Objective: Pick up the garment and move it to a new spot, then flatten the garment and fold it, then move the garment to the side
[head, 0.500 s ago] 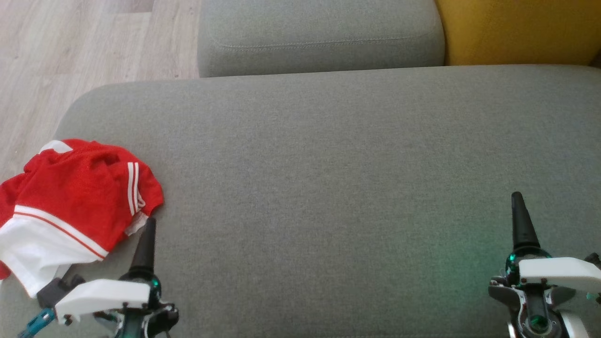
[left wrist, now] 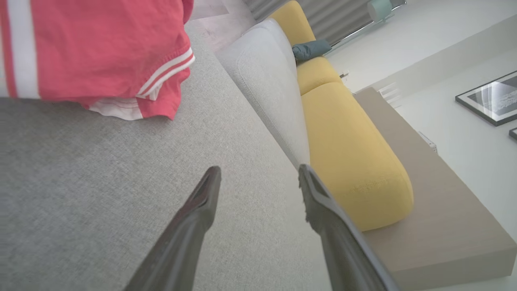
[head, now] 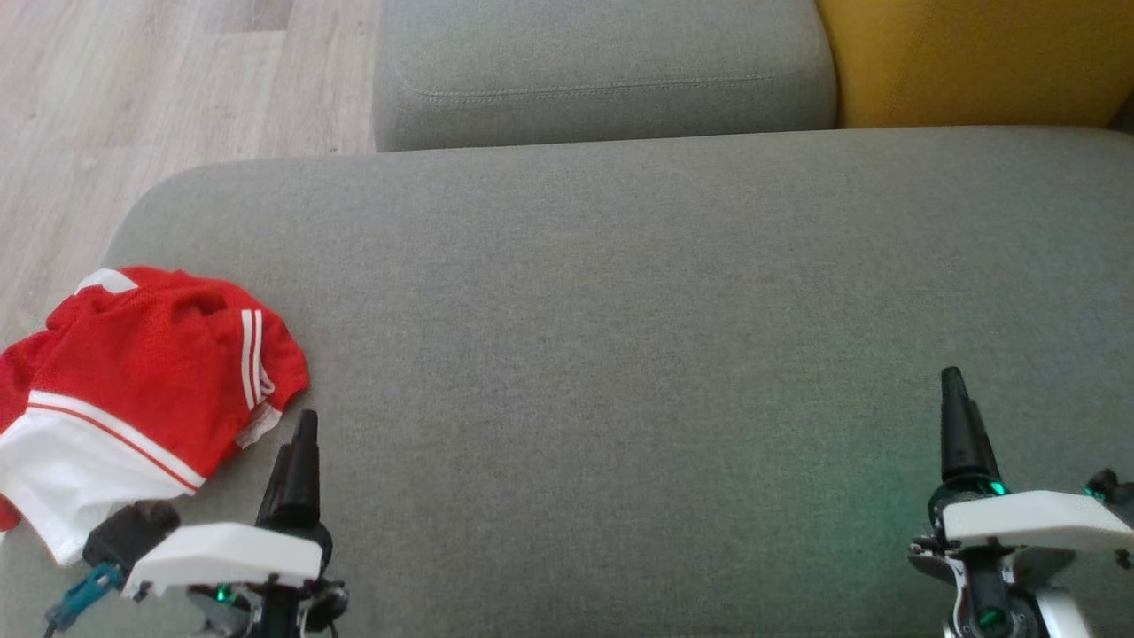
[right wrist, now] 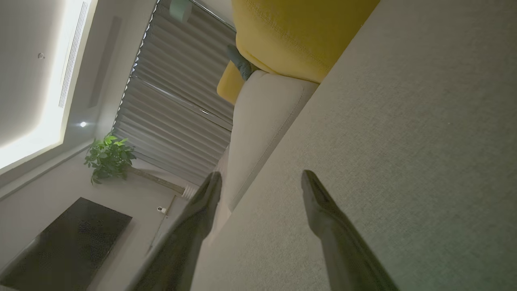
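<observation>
Head view: the red-and-white garment point(head: 151, 372) lies crumpled on the grey sofa seat point(head: 620, 292), just up-left of the left gripper point(head: 299, 443) and well apart from the right gripper point(head: 961, 425). Left wrist: fingers spread wide, the garment point(left wrist: 93, 52) ahead and left of the tips, not touching. Right wrist: fingers spread too, holding nothing, with grey seat beyond them.

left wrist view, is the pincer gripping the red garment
No, the left pincer stands open over the grey cushion, and the red garment lies beyond its tips, untouched.
</observation>
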### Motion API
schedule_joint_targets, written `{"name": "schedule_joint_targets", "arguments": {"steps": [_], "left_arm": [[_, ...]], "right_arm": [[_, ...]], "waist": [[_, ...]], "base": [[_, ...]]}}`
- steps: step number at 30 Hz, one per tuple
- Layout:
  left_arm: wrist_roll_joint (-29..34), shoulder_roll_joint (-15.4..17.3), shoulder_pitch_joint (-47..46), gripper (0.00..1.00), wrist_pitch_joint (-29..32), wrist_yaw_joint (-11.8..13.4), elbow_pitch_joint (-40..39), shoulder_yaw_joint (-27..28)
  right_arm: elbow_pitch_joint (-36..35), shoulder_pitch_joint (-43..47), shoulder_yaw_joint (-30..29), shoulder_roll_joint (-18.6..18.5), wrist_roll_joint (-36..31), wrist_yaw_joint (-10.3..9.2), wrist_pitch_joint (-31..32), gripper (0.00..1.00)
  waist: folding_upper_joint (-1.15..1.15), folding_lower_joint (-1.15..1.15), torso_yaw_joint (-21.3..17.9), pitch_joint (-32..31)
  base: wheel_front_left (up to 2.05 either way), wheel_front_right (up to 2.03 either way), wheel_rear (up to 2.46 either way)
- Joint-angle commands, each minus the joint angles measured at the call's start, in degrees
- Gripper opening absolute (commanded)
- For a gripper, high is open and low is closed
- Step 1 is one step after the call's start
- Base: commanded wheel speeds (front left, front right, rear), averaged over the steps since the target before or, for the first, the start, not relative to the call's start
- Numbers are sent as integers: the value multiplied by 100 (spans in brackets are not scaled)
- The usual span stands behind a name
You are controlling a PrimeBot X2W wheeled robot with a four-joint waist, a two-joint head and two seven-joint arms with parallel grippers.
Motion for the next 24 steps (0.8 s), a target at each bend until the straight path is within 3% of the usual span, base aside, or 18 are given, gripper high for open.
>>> {"name": "schedule_joint_targets", "arguments": {"steps": [1,24], "left_arm": [[198,70,-105,100,-60,33,-246,37],[2162,129,44,100,-445,180,-314,-226]], "right_arm": [[-247,-116,93,-28,-215,18,-88,100],[-231,-29,432,-38,-2054,27,-476,100]], "waist": [[0,0,0,-2],[0,0,26,-68]], "base": [[0,0,0],[0,0,0]]}}
